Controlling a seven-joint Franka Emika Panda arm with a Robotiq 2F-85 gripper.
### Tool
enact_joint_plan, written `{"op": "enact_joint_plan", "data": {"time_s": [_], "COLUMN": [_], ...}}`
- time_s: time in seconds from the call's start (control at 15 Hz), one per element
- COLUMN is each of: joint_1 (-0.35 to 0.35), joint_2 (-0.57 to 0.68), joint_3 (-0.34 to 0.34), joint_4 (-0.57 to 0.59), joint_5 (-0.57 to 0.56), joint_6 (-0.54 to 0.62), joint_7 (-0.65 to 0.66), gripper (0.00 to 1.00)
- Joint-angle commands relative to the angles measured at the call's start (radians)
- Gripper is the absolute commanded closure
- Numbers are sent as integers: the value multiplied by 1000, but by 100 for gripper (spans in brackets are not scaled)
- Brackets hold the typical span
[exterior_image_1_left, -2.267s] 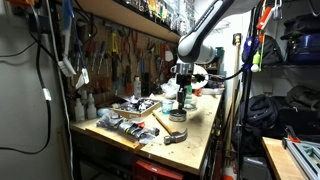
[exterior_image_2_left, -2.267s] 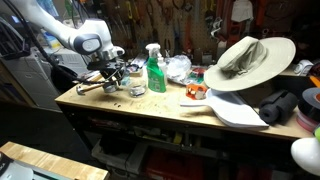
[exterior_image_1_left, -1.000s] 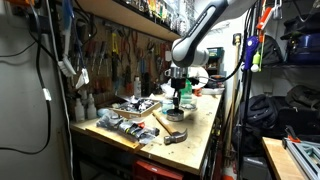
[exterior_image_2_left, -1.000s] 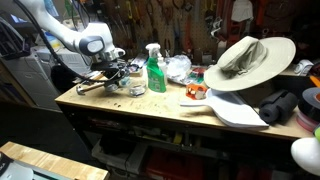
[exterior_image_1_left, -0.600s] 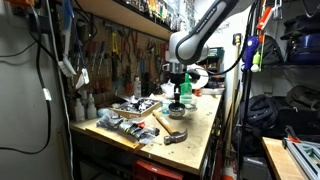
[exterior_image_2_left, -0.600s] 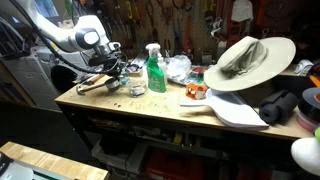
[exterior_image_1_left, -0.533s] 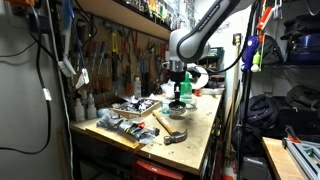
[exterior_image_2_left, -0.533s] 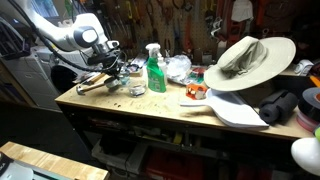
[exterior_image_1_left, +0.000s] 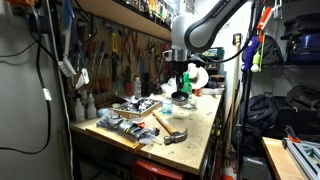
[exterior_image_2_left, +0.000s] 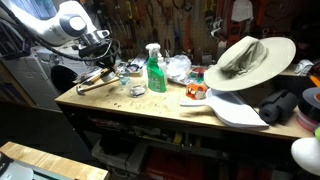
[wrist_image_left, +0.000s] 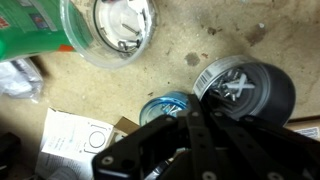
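Note:
My gripper (wrist_image_left: 193, 118) hangs above the workbench with its black fingers drawn together and the rim of a tin of screws between them. In the wrist view a small open blue jar (wrist_image_left: 163, 106) lies right under the fingers. The silver tin of screws (wrist_image_left: 243, 86) is beside it, and a clear round container (wrist_image_left: 112, 27) is farther off. In the exterior views the gripper (exterior_image_1_left: 181, 76) (exterior_image_2_left: 109, 52) is raised over the cluttered end of the bench, near a green spray bottle (exterior_image_2_left: 155, 70).
A hammer (exterior_image_1_left: 168, 124) and a tray of tools (exterior_image_1_left: 135, 107) lie on the wooden bench (exterior_image_2_left: 150, 108). A wide-brimmed hat (exterior_image_2_left: 250, 58) and a white dustpan take up its other end. Papers (wrist_image_left: 75, 142) lie by the jar. A tool wall stands behind.
The arm has lifted the gripper up off the jars on the bench; the tin of screws has come up with it, and the other things on the bench have not moved.

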Motion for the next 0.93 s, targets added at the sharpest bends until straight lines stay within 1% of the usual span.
{"op": "enact_joint_plan", "data": {"time_s": [0.0,0.27,0.53,0.73,0.87], "joint_1": [2,11,14,21,30], "joint_2": [-50,-52,-16,-2,6], "joint_3": [-5,14,17,22,28], "joint_4": [-29,-8,35,54,65], "joint_5": [-187,-384,-466,-585,-667], "joint_6": [7,-26,-36,-47,-75], "joint_7": [169,373,505,633,714], "gripper": [99,99,99,99,99]}}
